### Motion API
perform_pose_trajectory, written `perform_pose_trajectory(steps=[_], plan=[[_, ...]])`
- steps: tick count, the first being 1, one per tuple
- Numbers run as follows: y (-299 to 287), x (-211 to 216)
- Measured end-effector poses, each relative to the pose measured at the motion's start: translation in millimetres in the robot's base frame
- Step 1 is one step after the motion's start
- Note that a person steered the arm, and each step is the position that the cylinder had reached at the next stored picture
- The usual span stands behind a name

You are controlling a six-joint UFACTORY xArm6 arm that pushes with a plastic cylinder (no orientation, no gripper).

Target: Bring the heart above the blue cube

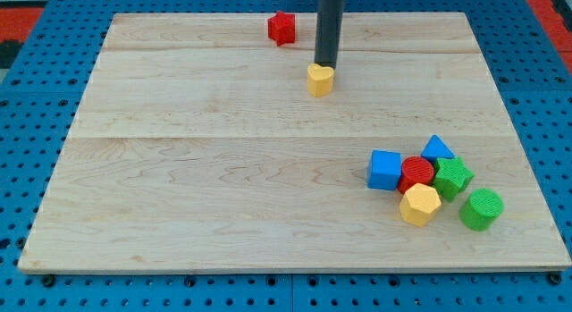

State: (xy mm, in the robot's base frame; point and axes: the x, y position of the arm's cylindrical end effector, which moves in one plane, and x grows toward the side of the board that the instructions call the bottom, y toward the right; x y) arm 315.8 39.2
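Observation:
A yellow heart (320,80) lies near the view's top centre of the wooden board (179,169). My tip (325,66) stands right at the heart's upper edge, touching or nearly touching it. The blue cube (385,169) sits at the view's lower right, at the left end of a cluster of blocks. The heart is well up and to the left of the blue cube.
A red star-shaped block (281,27) lies near the top edge, left of the rod. Packed by the blue cube are a red cylinder (416,173), a blue triangular block (437,149), a green block (453,177), a yellow hexagon (419,204) and a green cylinder (482,209).

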Motion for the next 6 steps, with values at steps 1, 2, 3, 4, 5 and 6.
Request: perform_pose_trajectory(steps=[1, 2, 3, 4, 5, 6], plan=[[-57, 1], [-11, 21], [60, 43], [109, 93], [85, 106], [68, 73]])
